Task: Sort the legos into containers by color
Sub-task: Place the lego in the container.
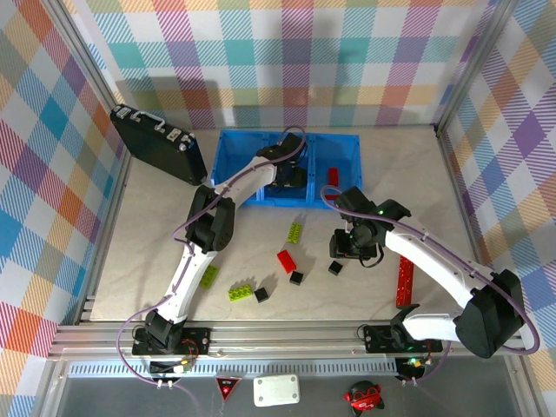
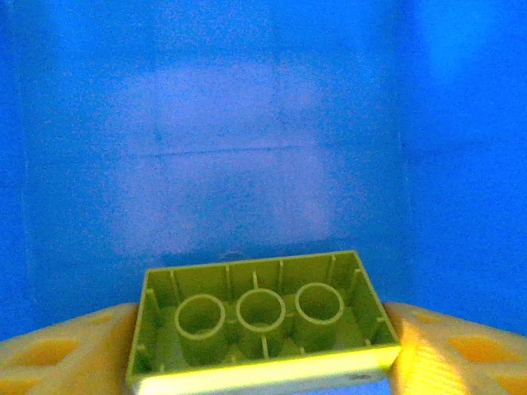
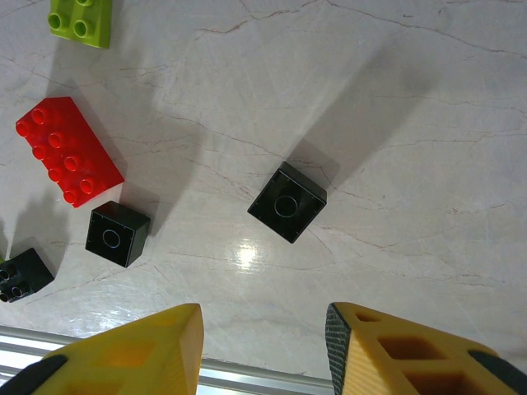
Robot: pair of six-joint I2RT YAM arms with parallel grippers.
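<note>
My left gripper (image 2: 262, 317) holds a lime-green lego (image 2: 262, 329) between its yellow fingers, hollow underside towards the camera, over the blue floor of the containers (image 2: 247, 123). From above, the left gripper (image 1: 287, 176) is down in the middle compartment of the blue containers (image 1: 233, 165). A red lego (image 1: 333, 174) lies in the right compartment. My right gripper (image 1: 352, 248) hangs open over the table with nothing between its fingers (image 3: 262, 317). A black cube (image 3: 286, 202) sits just ahead of it. Another black cube (image 3: 118, 234), a red lego (image 3: 68, 160) and a green lego (image 3: 80, 20) lie to its left.
More green legos (image 1: 241, 291) (image 1: 208, 275) and a black cube (image 1: 261, 294) lie near the left arm. A long red stick (image 1: 404, 280) lies at the right. A black case (image 1: 159, 143) stands left of the bin. An aluminium rail (image 3: 247, 370) edges the table's near side.
</note>
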